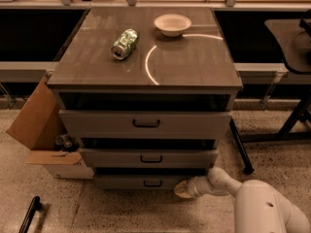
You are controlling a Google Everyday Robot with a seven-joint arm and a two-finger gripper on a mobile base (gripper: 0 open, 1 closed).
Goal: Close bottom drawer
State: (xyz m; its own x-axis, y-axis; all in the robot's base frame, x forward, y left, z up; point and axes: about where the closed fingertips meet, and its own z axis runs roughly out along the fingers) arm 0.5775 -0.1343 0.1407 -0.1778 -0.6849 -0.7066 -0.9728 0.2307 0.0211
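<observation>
One bottom drawer [146, 182], lowest of three in the grey bench [194, 62], dark gap above its front. One gripper [184, 190] against its right end, near the floor; grip state cannot be told. On top: green can [125, 43], white bowl [172, 24].

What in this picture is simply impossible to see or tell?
- Camera view: the inside of the bottom drawer, shadowed beneath the middle drawer.
- Camera view: whether the gripper, low at that drawer's right end, touches it; its own tip covers the contact spot.
- Camera view: the contents of the cardboard box, mostly behind its flap.
- Camera view: the robot's body, cut off by the bottom edge.
</observation>
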